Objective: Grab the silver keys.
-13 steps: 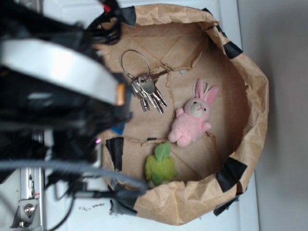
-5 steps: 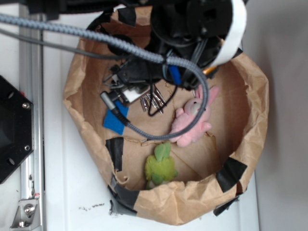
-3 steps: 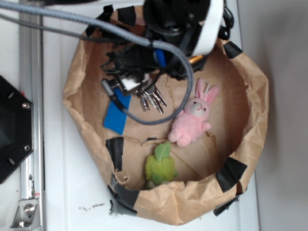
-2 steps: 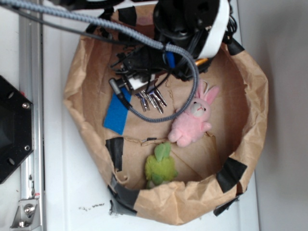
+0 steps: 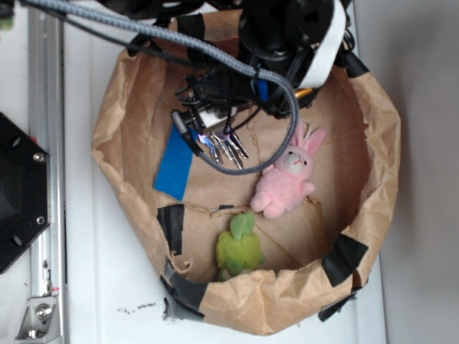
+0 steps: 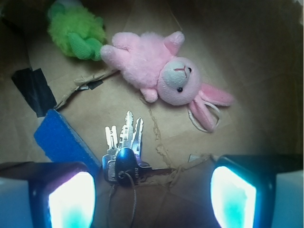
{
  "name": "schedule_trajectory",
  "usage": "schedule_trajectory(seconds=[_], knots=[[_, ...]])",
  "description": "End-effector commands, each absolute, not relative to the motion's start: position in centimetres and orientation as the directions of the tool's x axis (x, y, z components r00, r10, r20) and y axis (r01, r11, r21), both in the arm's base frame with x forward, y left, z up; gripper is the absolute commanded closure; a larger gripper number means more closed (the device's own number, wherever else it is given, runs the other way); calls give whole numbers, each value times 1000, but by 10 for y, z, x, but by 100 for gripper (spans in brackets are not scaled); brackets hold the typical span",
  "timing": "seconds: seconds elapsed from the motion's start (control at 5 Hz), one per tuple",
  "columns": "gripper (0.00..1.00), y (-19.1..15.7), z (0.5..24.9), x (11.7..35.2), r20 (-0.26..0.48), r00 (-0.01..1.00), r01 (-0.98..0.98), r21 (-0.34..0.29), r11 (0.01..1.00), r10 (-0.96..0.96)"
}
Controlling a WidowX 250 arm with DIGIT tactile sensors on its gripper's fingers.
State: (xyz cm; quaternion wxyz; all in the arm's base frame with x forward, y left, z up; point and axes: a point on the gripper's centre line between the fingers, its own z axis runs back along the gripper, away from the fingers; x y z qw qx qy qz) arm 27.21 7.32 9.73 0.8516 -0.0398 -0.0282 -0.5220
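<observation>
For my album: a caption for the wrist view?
Open tool hovering over silver keys, beside a pink bunny.

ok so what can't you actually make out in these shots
- Silver keys: the wire ring runs off the wrist view's bottom edge; in the exterior view the arm and cable cover the key heads.
- Gripper: only its glowing fingers show in the wrist view, wide apart; the exterior view hides it under the arm.
- Blue rectangle: too plain to identify.
</observation>
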Motion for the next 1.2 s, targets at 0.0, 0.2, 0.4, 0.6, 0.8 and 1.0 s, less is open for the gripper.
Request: schedule_trajectory(seconds=[0.0,0.2,0.4,0.6,0.8,1.0], knots=[[0,73,113,272,95,423,904,23,427,-901],[0,74,113,270,80,423,904,31,427,-902],[0,78,107,263,38,419,908,8,419,-907],[0,77,98,250,4,383,922,-55,383,-924],[0,75,88,246,-12,367,927,-76,367,-930],[0,77,79,247,-2,367,929,-41,367,-930]])
